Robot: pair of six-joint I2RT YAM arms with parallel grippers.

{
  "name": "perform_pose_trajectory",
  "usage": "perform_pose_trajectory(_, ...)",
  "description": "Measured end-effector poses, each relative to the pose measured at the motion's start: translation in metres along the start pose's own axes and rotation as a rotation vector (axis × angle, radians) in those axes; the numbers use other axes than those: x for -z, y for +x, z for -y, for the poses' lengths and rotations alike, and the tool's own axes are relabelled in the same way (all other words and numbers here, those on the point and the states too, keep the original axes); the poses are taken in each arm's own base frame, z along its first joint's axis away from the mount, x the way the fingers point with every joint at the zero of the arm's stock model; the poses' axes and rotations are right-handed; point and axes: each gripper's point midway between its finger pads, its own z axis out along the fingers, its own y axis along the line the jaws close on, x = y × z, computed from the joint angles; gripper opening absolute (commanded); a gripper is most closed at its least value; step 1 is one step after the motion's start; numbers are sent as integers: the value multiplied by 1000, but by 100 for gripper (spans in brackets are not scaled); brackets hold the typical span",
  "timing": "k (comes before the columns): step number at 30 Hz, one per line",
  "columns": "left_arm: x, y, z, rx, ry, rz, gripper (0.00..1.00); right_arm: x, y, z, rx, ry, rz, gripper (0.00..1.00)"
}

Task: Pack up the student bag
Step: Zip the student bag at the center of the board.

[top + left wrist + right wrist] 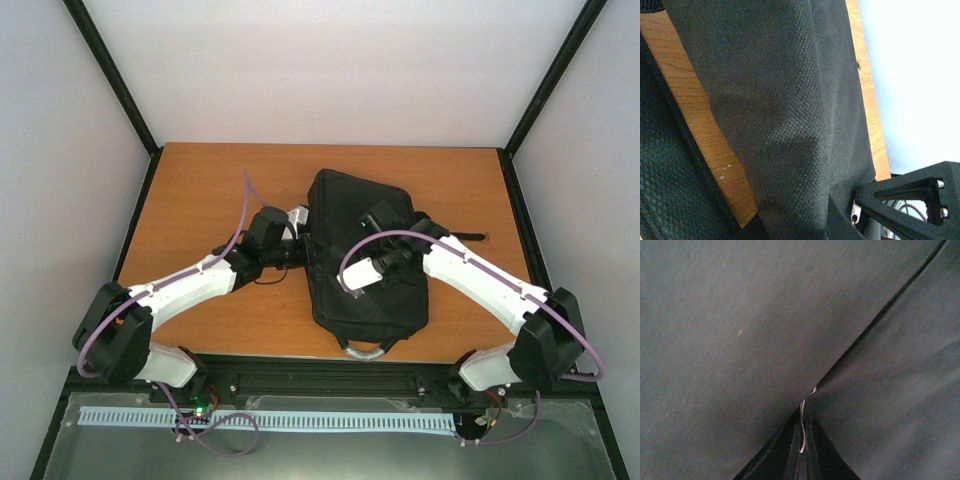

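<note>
the bag (pixel 345 205) lies flat in the middle of the table (pixel 200 200), a little past centre toward 3 o'clock. its long side runs roughly from 12 to 6, and its grey handle (pixel 365 350) sticks out at the 6 o'clock end, near the arm bases. a thin strap (pixel 470 237) trails off its 3 o'clock side onto the wood.

my left gripper (pixel 303 245) comes in from 8 o'clock and meets the bag's 9 o'clock edge. in the left wrist view black woven fabric fills most of the frame and narrows to the bottom centre, with bare wood showing on both sides of it. the fingers themselves are hidden there, but the jaws are closed and the cloth looks pinched between them.

my right gripper (pixel 802 445) sits on top of the bag, reaching in from 4 o'clock. its wrist view is nearly all black fabric, creases running into the closed fingertips at the bottom, and it is clamped on a zipper pull of the bag. a pale thread (pixel 802 425) hangs at the pinch.
</note>
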Motion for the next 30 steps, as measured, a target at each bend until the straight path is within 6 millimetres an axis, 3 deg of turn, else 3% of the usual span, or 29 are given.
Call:
perform_pose_trajectory(9, 0, -2, -1, 1, 7, 4, 1, 6, 39, -23, -25, -23, -55, 3)
perform_pose_trajectory(18, -1, -4, -11, 19, -4, 1, 1, 7, 88, -63, -97, -87, -133, 3)
perform_pose_trajectory(30, -4, -6, -17, 24, -7, -5, 1, -3, 123, -93, -155, -115, -176, 3)
